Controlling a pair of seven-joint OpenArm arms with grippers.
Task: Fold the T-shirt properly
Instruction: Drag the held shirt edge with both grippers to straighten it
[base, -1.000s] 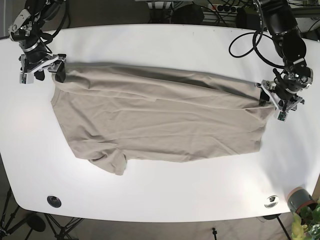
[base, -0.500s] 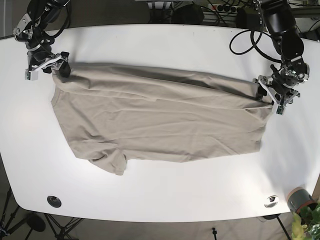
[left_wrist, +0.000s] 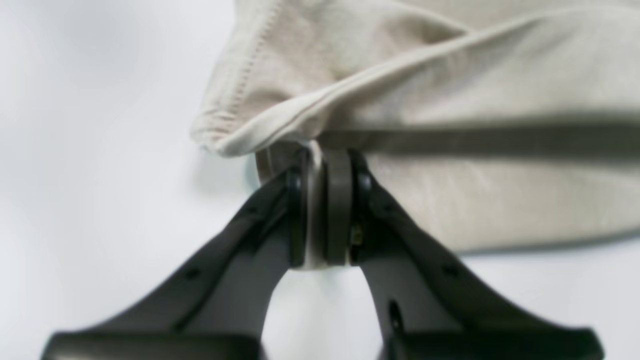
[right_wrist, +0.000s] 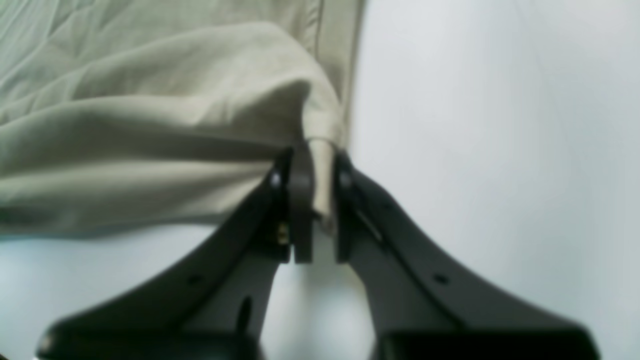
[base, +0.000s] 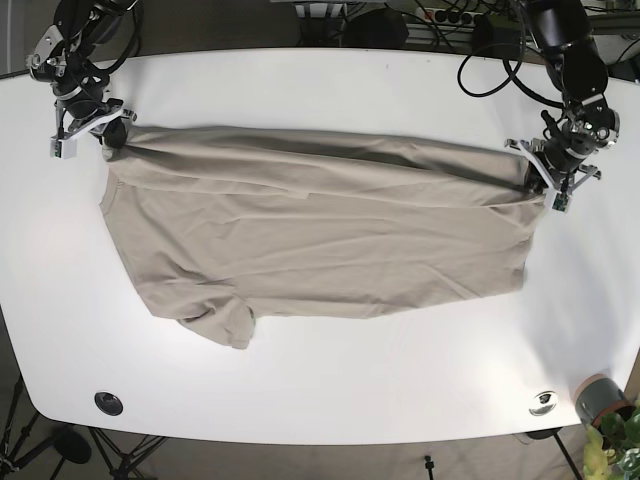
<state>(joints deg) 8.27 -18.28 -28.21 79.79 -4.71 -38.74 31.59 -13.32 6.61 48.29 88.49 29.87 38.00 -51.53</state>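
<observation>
T-shirt (base: 320, 235) lay spread across the middle of the white counter (base: 330, 390), its far edge drawn taut and carried farther back than a second earlier. Left gripper (left_wrist: 325, 200) was clamped on the hem corner at one end; right gripper (right_wrist: 312, 200) pinched a bunched corner at the other. Both had only just closed on the cloth, suggesting the cloth was being straightened for a first fold toward the near edge.

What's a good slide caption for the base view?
Both pincers, left and right, pinch the far corners of a beige T-shirt on a white table.
</observation>
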